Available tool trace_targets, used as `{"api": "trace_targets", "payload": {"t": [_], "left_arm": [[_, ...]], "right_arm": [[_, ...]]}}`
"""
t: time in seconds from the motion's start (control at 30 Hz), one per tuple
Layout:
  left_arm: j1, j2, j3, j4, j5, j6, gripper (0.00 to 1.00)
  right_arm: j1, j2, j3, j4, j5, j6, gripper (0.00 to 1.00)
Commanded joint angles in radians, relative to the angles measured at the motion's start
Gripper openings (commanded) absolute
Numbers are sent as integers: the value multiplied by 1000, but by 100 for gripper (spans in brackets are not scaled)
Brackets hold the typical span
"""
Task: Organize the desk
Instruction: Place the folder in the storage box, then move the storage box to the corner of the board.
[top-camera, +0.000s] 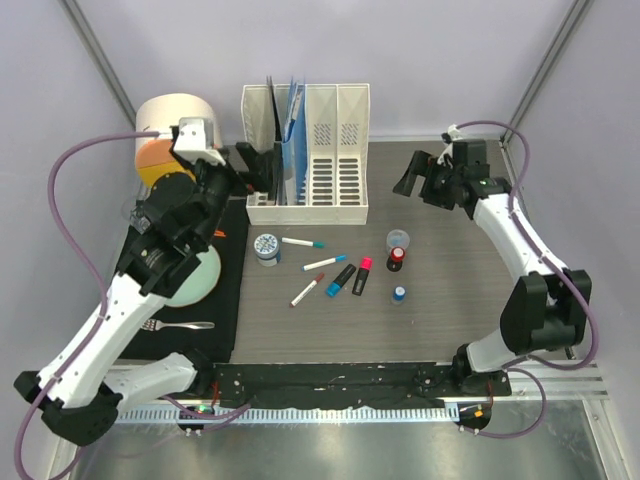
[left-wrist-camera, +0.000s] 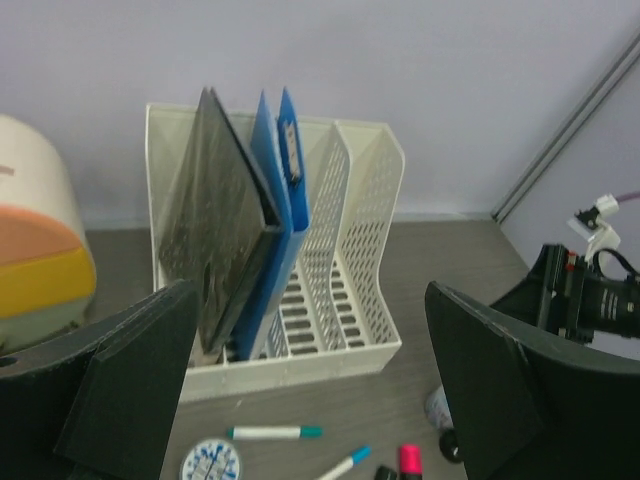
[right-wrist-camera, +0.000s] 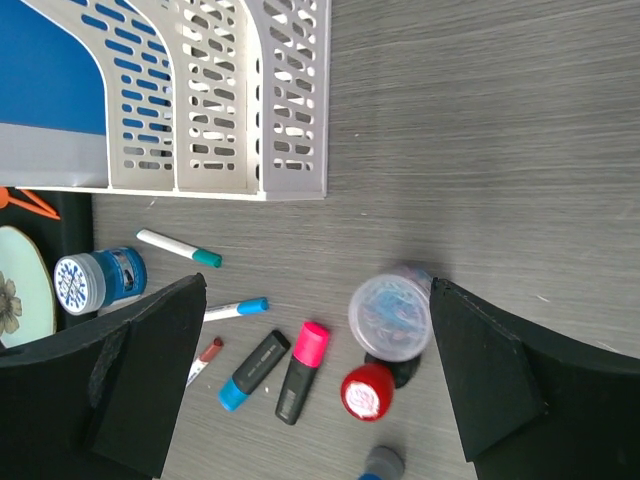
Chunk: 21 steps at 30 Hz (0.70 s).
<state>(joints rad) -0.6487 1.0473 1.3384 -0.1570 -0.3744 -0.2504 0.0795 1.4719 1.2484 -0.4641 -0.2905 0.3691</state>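
Dark grey-brown wood-grain laminate surface (top-camera: 450, 310), framed by metal rails, spans the workspace ahead of both arm bases. A white slotted plastic file organizer (top-camera: 340, 180) stands upright at its far centre edge. The leftmost compartments hold a blue folder (top-camera: 295, 130) and a dark grey flat board (left-wrist-camera: 215, 200).

The left gripper (top-camera: 255, 165) hangs just beside the organizer's left front, jaws fully apart, holding nothing. The right gripper (top-camera: 412, 172) is over the far right area, jaws likewise spread and empty. Its wrist view shows a clear round lidded tub (right-wrist-camera: 390, 315) and a pink-capped black highlighter (right-wrist-camera: 300, 370) lying on the surface.
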Motion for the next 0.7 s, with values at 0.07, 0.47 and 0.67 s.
{"api": "trace_targets", "payload": {"t": [0.07, 0.47, 0.67], "left_arm": [[-2, -133, -174, -191, -96, -110, 100], [0, -170, -173, -315, -227, -132, 100], [0, -152, -151, -349, -213, -132, 100]], "right_arm": [[98, 129, 118, 42, 144, 73, 98], [204, 418, 335, 73, 246, 97, 98], [241, 510, 408, 64, 410, 122, 99]]}}
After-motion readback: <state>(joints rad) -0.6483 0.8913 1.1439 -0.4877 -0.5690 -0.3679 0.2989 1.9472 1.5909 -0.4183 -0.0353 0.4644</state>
